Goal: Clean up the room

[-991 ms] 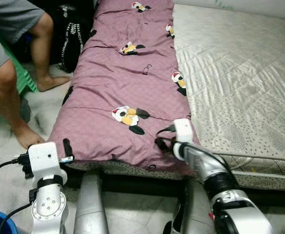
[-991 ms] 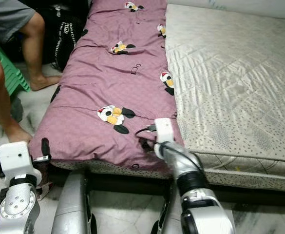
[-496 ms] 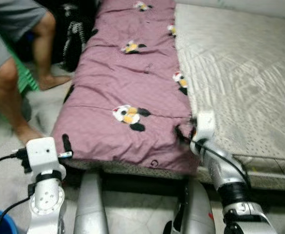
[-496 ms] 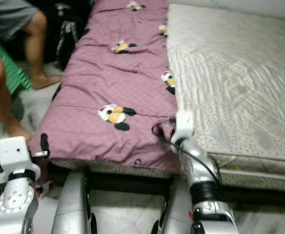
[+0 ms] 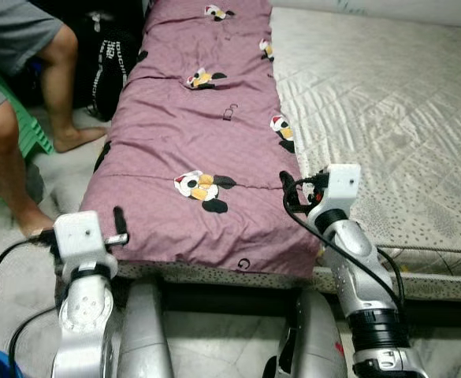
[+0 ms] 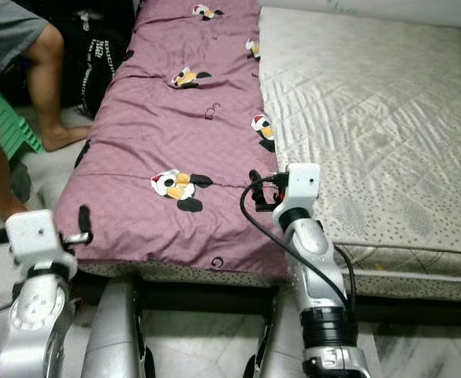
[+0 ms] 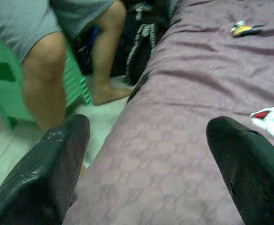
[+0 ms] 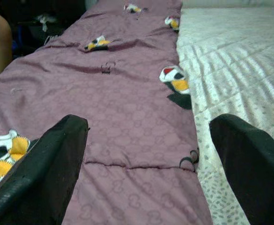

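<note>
One purple blanket (image 5: 191, 142) with five little bird pictures. One grey mattress (image 5: 388, 110). Two claws: left claw (image 5: 120, 224), right claw (image 5: 287, 189). One person (image 5: 13, 94), two bare legs. One green stool (image 7: 15, 89). One black bag (image 5: 108, 67).

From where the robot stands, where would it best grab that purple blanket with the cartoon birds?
Probably the purple quilt's near edge, at its two corners, coming from the foot of the mattress. That hem overhangs the bed front, so fingers could close around it. The left gripper and right gripper, both open, already sit near those corners.
</note>
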Available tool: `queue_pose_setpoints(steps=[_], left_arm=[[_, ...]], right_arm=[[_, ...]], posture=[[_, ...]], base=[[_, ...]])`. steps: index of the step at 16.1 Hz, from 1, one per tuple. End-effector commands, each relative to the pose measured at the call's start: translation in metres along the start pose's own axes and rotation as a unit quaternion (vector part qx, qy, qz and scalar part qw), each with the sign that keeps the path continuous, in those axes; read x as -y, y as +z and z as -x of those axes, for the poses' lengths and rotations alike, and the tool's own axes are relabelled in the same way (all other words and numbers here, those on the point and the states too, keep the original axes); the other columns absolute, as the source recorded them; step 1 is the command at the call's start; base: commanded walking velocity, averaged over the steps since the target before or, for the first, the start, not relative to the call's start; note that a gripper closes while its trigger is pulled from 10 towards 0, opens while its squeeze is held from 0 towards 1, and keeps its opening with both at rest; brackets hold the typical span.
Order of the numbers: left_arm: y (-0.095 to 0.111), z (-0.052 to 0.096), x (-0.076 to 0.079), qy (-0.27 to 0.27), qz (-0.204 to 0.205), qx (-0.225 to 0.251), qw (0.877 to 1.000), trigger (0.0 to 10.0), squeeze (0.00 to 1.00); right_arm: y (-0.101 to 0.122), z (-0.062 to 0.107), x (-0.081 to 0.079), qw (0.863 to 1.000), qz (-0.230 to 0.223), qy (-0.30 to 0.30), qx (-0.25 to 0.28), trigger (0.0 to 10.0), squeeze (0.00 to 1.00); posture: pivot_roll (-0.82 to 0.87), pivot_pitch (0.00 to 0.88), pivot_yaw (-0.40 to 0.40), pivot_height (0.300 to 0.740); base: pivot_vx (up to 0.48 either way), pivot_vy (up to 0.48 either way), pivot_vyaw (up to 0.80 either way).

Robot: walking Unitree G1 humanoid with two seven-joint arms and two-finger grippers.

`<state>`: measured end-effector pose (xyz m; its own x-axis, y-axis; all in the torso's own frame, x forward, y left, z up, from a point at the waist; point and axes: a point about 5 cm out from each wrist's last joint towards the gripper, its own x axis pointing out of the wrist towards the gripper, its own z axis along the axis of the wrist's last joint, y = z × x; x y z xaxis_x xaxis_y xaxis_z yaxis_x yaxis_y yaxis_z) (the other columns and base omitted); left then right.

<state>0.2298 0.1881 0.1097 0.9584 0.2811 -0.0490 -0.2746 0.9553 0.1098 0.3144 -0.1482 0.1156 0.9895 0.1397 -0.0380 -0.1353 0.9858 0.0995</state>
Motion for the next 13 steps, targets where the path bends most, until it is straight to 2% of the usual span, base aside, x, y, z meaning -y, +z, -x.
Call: queue_pose_setpoints(steps=[1,3,5,9,12,13], left_arm=[[-0.001,-0.002,0.003,-0.011,0.004,0.0,1.0,10.0,0.0],[-0.005,-0.004,0.009,-0.015,0.01,-0.01,1.0,10.0,0.0],[-0.005,-0.003,0.019,-0.029,0.017,-0.01,0.999,10.0,0.0],[0.0,-0.012,0.017,-0.03,0.016,0.007,0.999,10.0,0.0],[0.003,-0.015,0.014,-0.028,0.011,0.015,0.999,10.0,0.0],[0.0,-0.012,0.015,-0.032,0.009,0.012,0.999,10.0,0.0]], right_arm=[[0.009,0.0,-0.001,1.0,0.005,-0.006,0.021,10.0,0.0],[-0.001,-0.002,-0.001,1.0,-0.009,-0.014,0.011,10.0,0.0],[-0.003,-0.006,-0.009,1.0,-0.017,-0.009,0.013,10.0,0.0],[0.005,-0.009,-0.021,0.999,-0.015,0.01,0.032,10.0,0.0],[0.006,-0.011,-0.013,0.999,-0.012,-0.003,0.036,10.0,0.0],[0.006,-0.008,-0.008,0.999,-0.008,-0.009,0.035,10.0,0.0]], posture=[[0.04,0.0,-0.036,0.531],[0.03,0.0,-0.017,0.556],[0.02,0.0,-0.006,0.58],[0.03,0.0,-0.019,0.629],[0.03,0.0,-0.019,0.669],[0.03,0.0,-0.018,0.678]], base=[[0.0,0.0,0.0],[0.0,0.0,0.0],[0.0,0.0,0.0],[0.0,0.0,0.0],[0.0,0.0,0.0],[0.0,0.0,0.0]])
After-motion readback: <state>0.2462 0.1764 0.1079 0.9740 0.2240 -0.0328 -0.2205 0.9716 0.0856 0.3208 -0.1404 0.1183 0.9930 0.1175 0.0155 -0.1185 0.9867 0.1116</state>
